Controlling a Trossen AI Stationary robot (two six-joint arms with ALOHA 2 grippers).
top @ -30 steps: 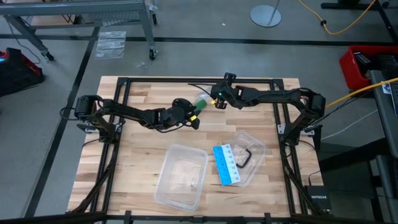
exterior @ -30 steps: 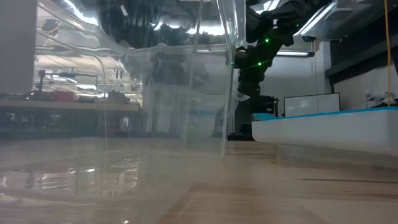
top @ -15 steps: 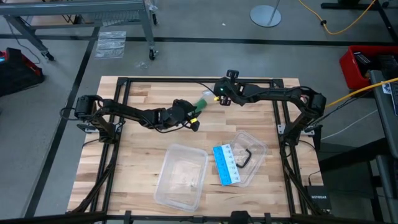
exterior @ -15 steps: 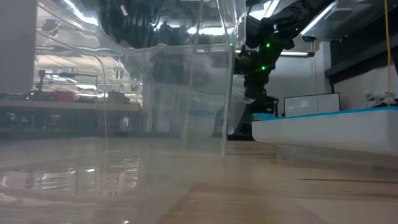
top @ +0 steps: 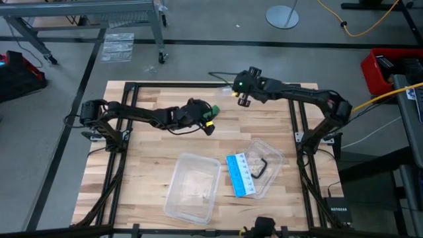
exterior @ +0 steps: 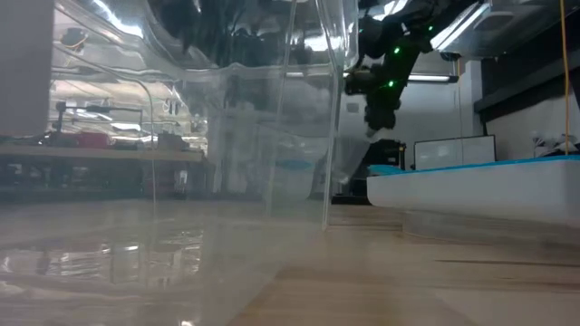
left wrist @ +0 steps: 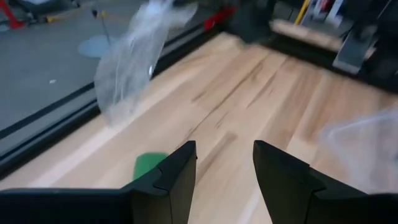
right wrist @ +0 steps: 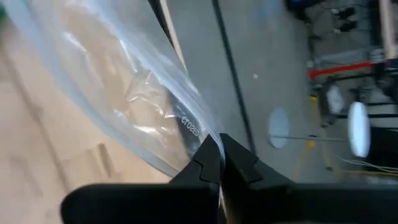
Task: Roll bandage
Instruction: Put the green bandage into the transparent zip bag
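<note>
The dark green bandage [top: 213, 108] lies on the table behind the middle; in the left wrist view it [left wrist: 149, 165] shows just outside one finger. My left gripper [top: 209, 124] [left wrist: 224, 155] stands open beside it, with only bare wood between its fingers. My right gripper [top: 234, 90] [right wrist: 219, 146] is shut on the crumpled clear plastic wrapper [right wrist: 137, 93] above the table's far edge. From the left wrist, the wrapper [left wrist: 134, 56] hangs clear of the wood. My right gripper pinches the clear wrapper at one edge [right wrist: 200, 138] between its two shut fingertips. The fingers slant downward from the table's right side. The wrapper hangs off the fingertips, lifted clear of the table and of the bandage.
A clear plastic container [top: 192, 187] stands near the front middle, and its wall fills the low view [exterior: 227, 136]. To its right a second clear tray [top: 271, 155] holds a blue-and-white card [top: 240, 175] and a black piece [top: 259, 166]. Bare wood lies between the arms.
My right gripper has gone up and toward the table's far right, still shut, carrying the wrapper away from the bandage. The bandage has stayed by my left gripper, which has risen a little and rolled, still open.
</note>
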